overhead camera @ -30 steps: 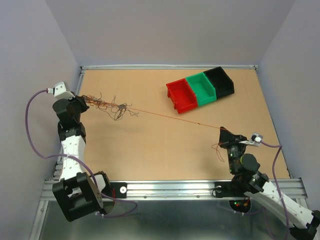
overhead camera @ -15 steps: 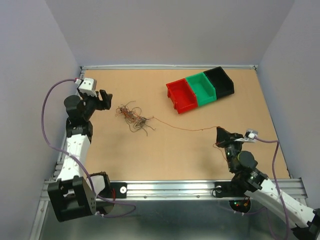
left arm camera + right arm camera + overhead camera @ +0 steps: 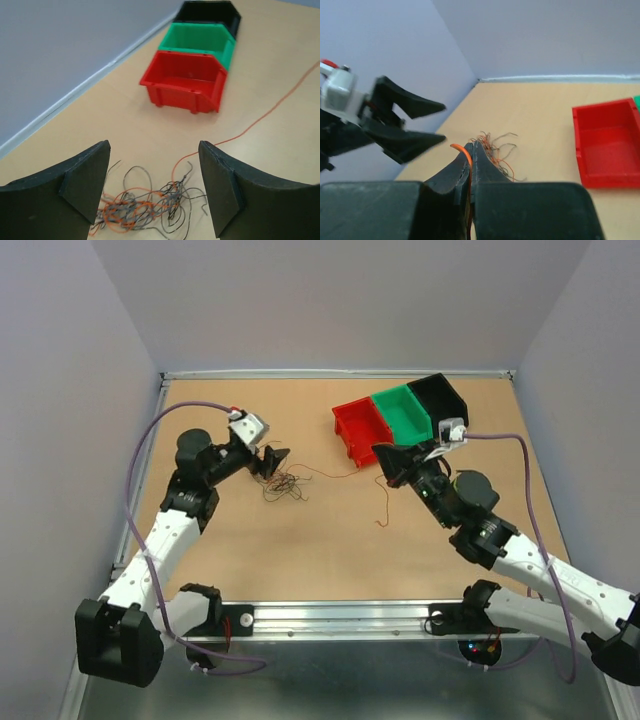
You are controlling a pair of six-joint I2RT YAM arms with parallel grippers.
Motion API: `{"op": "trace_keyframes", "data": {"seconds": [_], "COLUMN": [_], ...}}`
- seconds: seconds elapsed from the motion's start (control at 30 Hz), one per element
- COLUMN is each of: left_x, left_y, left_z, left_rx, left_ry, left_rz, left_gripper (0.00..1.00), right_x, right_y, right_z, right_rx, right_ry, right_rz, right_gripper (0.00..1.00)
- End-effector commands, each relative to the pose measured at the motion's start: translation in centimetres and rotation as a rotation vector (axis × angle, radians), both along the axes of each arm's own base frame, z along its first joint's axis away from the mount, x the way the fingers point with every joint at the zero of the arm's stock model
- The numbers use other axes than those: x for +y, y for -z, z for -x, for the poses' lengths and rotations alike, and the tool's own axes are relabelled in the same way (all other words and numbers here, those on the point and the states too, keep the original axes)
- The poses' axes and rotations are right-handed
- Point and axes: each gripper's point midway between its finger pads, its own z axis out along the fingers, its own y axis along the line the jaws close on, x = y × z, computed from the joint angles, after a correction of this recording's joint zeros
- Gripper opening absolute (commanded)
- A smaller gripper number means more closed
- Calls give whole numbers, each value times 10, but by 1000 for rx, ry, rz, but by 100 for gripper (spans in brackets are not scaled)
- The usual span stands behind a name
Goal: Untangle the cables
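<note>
The cables lie as a small tangle (image 3: pixel 283 485) of orange, black and grey wires on the table, left of centre. My left gripper (image 3: pixel 272 460) hovers just behind the tangle, open and holding nothing. In the left wrist view the tangle (image 3: pixel 145 207) sits low between the spread fingers of that gripper (image 3: pixel 154 145). My right gripper (image 3: pixel 383 455) is by the red bin, shut on one orange cable (image 3: pixel 379 505) whose loose end dangles toward the table. In the right wrist view the orange cable (image 3: pixel 462 149) curls out of the shut gripper (image 3: pixel 472 145). An orange strand (image 3: pixel 270 107) runs from the tangle toward the right.
Three bins stand in a row at the back right: red (image 3: pixel 362 430), green (image 3: pixel 402 415) and black (image 3: pixel 440 400). The red bin is right beside the right gripper. Grey walls close the table on three sides. The left arm's lilac cable (image 3: pixel 150 440) loops above it.
The left gripper opened and let go of the tangle, which dropped on the table, then swung right toward it. The right gripper carried its orange cable up to the red bin.
</note>
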Motion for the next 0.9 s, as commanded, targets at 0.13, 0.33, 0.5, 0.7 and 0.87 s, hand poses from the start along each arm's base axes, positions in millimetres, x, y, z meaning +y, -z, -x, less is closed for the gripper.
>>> {"op": "trace_keyframes", "data": {"seconds": [0.13, 0.33, 0.5, 0.7, 0.87], "left_x": [-69, -104, -109, -110, -110], "left_y": [-6, 5, 21, 58, 82], "left_z": [8, 3, -21, -33, -33], "left_rx": [-177, -168, -121, -27, 17], "left_ry": [257, 369, 293, 267, 258], "left_rz": [-147, -157, -158, -179, -205], "left_gripper": [86, 86, 71, 46, 38], "right_x": [16, 12, 10, 4, -9], "right_y": [-127, -174, -200, -242, -283], "right_z": [24, 39, 47, 49, 48], "right_rx": [-225, -295, -329, -381, -449], "right_ry": [-155, -195, -215, -201, -146], "right_rz": [-93, -135, -168, -243, -335], "right_gripper": [0, 1, 1, 1, 1]}}
